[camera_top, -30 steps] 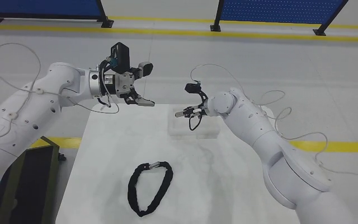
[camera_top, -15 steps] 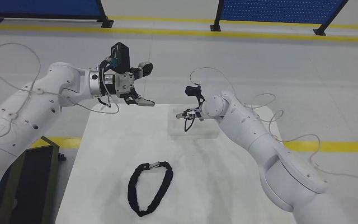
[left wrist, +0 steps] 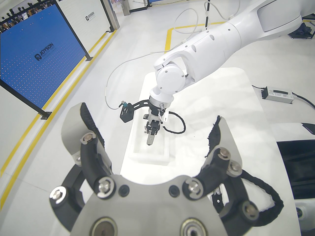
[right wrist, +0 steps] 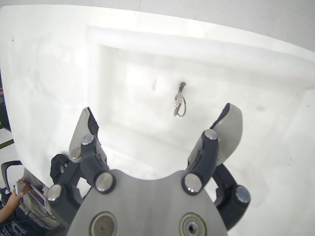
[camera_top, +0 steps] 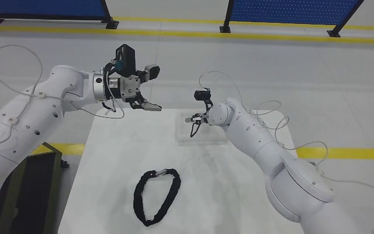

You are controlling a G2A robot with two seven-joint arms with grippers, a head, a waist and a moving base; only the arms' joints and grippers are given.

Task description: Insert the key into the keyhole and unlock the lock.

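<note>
We are viewing left gripper (camera_top: 153,89) and right gripper (right wrist: 157,109), fingers open on both, one key (right wrist: 178,99) lying in one foam tray (right wrist: 147,44) beneath the latter, one chain lock (camera_top: 138,199) on the table (camera_top: 222,193).

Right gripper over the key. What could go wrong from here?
Key stands off-centre in the open right gripper; closing may pinch only its ring, leaving it dangling.
Key looks stuck into the tray; pulling may lift the tray too.
Lock lies unheld; insertion could shove it.

Industrial hall: blue partition panels (camera_top: 52,7), yellow floor lines (camera_top: 175,33).
</note>
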